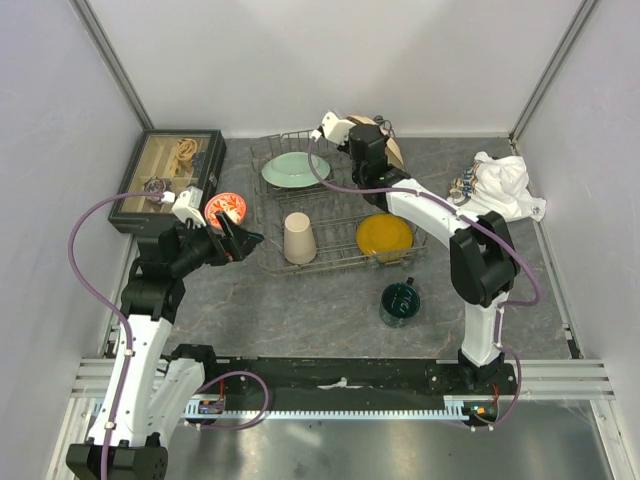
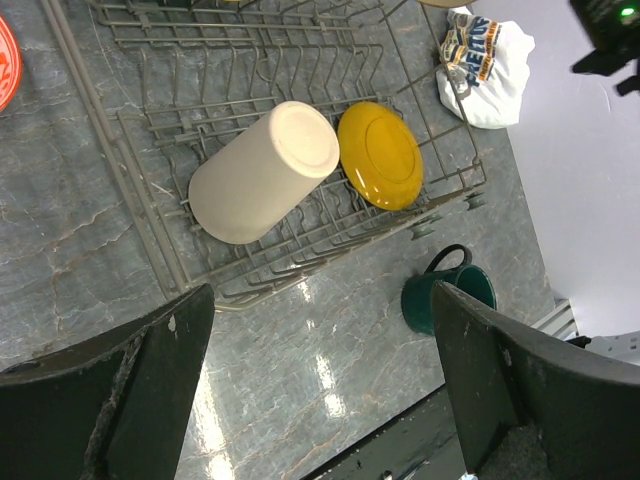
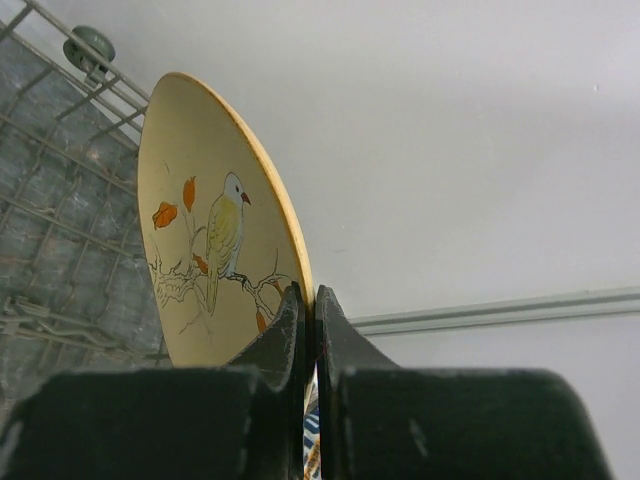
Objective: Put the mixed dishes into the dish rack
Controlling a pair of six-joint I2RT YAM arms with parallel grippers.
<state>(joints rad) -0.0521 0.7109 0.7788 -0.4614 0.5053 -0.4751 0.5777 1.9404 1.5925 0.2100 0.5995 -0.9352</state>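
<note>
Only wrist view shows bird drawing [image 3: 222, 235] on tan plate [image 3: 190, 140] in right claw [image 3: 309, 296].

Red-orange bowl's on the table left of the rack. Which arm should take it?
Left. The left gripper is open and empty, close beside the small red-orange bowl. The right gripper is shut on the tan bird plate at the dish rack's far edge, so it's busy.

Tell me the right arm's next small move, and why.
Probably lower the right gripper so the tan round plate with the bird drawing drops upright between prongs of the grey wire dish rack. It is pinched by its rim, on edge, at the rack's far end, not yet seated.
</note>
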